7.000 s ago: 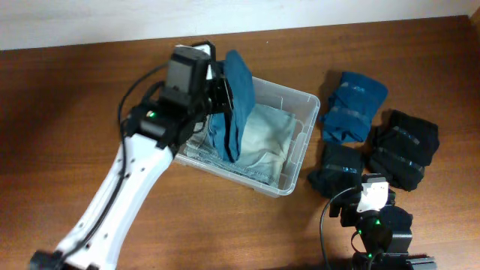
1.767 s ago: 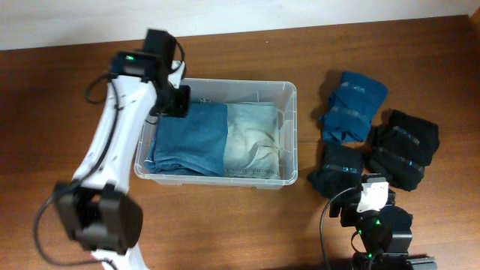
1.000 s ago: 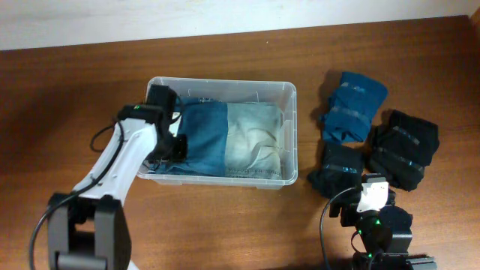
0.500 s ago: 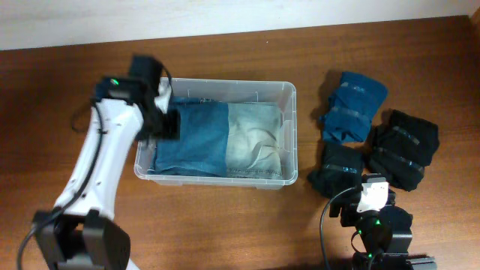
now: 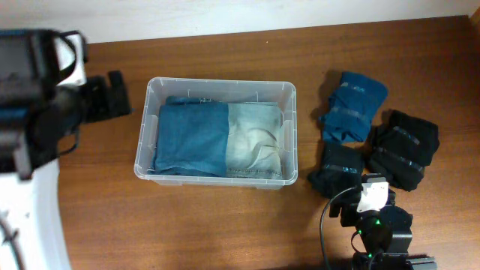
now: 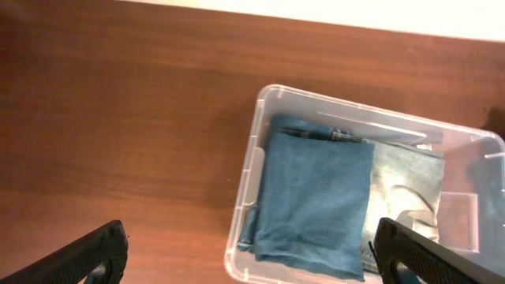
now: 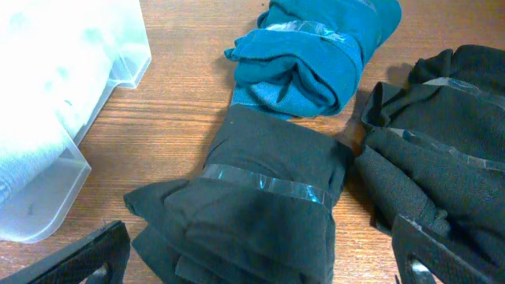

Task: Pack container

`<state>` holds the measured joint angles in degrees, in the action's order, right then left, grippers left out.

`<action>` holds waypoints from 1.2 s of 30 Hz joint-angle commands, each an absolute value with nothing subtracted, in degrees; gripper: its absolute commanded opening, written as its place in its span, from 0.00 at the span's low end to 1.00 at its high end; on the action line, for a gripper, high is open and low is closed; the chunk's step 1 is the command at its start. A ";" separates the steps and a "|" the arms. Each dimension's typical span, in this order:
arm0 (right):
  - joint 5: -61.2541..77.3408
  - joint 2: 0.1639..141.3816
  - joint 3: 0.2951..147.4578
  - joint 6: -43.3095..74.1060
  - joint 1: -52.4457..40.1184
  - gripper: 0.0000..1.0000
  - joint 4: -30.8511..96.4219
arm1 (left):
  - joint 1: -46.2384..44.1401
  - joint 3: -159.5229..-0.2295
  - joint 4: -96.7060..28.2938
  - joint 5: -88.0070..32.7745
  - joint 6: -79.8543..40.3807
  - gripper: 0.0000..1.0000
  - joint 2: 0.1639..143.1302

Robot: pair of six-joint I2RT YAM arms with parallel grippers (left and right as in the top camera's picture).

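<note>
The container (image 5: 217, 82) is a clear plastic bin on the wooden table. A folded blue cloth (image 5: 191, 141) fills its left half and a pale blue cloth (image 5: 255, 141) its right half. My left gripper (image 5: 116, 96) hangs high, left of the bin, and is open. In the left wrist view the left gripper (image 6: 260, 260) looks down on the container (image 6: 251, 158) and the blue cloth (image 6: 316, 197), with nothing between its fingers. My right gripper (image 7: 264, 260) stands open low over a dark taped bundle (image 7: 260, 197) near the table's front edge.
Right of the bin lie a blue taped bundle (image 5: 352, 105), a black bundle (image 5: 405, 150) and the dark bundle (image 5: 337, 171). The right arm (image 5: 371, 217) sits at the front right. A pale wall runs along the table's far edge.
My left gripper has opened, let go of the blue cloth and risen out of the bin to the left. The cloth lies flat inside. The right arm has not moved.
</note>
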<state>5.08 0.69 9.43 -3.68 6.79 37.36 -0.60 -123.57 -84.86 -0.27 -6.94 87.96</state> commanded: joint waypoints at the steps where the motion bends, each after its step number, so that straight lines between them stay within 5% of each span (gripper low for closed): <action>1: 8.38 0.21 9.10 -1.87 7.14 0.98 35.03 | 0.82 -124.18 -85.97 2.15 -6.81 0.99 85.34; 7: 33.23 0.40 9.13 13.37 7.16 0.98 21.15 | 0.93 -124.18 -88.36 4.36 -6.81 0.99 83.22; 12: 33.98 3.31 15.29 18.09 7.16 0.98 16.97 | 0.91 -124.16 -89.25 4.36 -6.81 1.00 83.22; 20: 17.41 28.47 42.87 16.88 7.16 0.98 35.62 | 0.91 -124.16 -89.25 4.36 -6.81 0.99 83.22; 29: 20.49 62.94 72.03 9.26 8.10 0.99 53.93 | 0.91 -124.16 -89.25 4.36 -6.83 0.99 83.22; 36: 20.64 80.42 79.46 14.96 22.74 0.98 55.27 | 0.91 -124.16 -89.25 4.36 -6.81 0.99 83.22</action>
<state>20.97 75.48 77.78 12.53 15.49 55.48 0.62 -123.55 -89.38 3.70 -6.94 83.72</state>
